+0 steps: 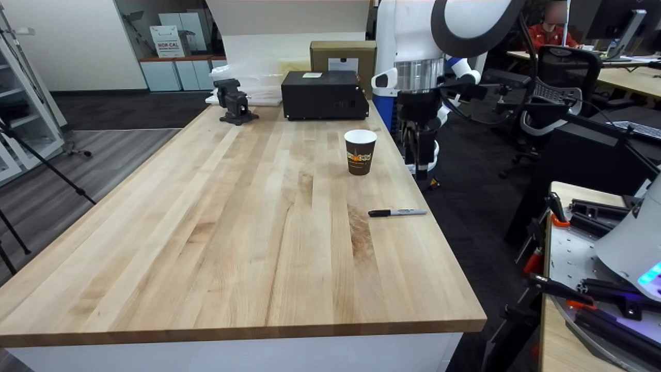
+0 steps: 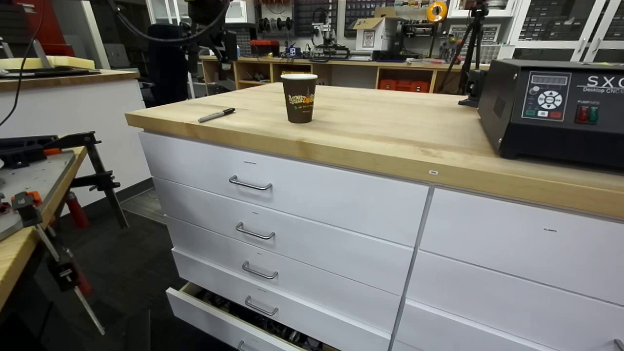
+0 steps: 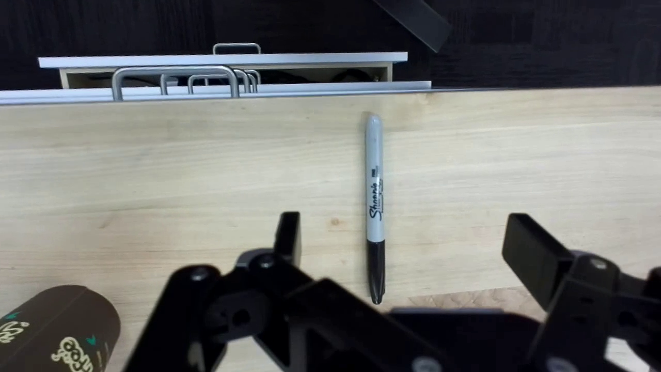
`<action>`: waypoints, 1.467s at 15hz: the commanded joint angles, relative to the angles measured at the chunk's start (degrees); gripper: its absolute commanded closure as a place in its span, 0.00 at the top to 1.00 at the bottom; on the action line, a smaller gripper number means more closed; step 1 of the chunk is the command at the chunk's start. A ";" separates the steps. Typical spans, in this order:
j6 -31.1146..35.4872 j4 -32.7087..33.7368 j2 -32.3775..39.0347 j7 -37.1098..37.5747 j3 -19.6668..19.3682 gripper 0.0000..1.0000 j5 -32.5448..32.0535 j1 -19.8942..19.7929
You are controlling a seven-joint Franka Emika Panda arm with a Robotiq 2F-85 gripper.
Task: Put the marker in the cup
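Note:
The marker (image 1: 397, 212) is a thin grey pen with a black cap. It lies flat on the wooden table near its edge, and also shows in an exterior view (image 2: 217, 115) and the wrist view (image 3: 375, 201). The brown paper cup (image 1: 360, 153) with a white rim stands upright near the marker, also in an exterior view (image 2: 299, 101). In the wrist view the cup (image 3: 59, 330) is partly cut off at the lower left. My gripper (image 3: 404, 232) is open and empty, above the table, with the marker between its spread fingers in this view, not touched.
A black box (image 1: 325, 96) and a black vise-like stand (image 1: 235, 103) sit at the table's far end. The wooden table (image 1: 232, 232) has drawers along its side; a low drawer (image 2: 219, 309) is pulled open. A side bench (image 1: 573, 248) carries clamps.

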 commanded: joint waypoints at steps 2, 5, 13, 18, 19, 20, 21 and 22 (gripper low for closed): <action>3.20 0.51 4.17 2.57 1.70 1.00 -3.17 0.59; 2.80 2.00 6.72 3.14 2.16 1.00 -5.36 0.34; 4.29 4.21 11.62 5.38 3.16 1.00 -9.16 0.51; 4.59 6.01 14.74 6.91 3.30 0.73 -11.14 0.47; 4.43 6.36 15.24 7.19 3.34 0.67 -11.41 0.47; 4.38 6.70 15.74 7.32 3.34 0.59 -11.63 0.45; 4.31 6.97 16.25 7.39 3.34 0.53 -11.73 0.41; 4.17 7.19 16.55 7.50 3.39 0.47 -11.77 0.41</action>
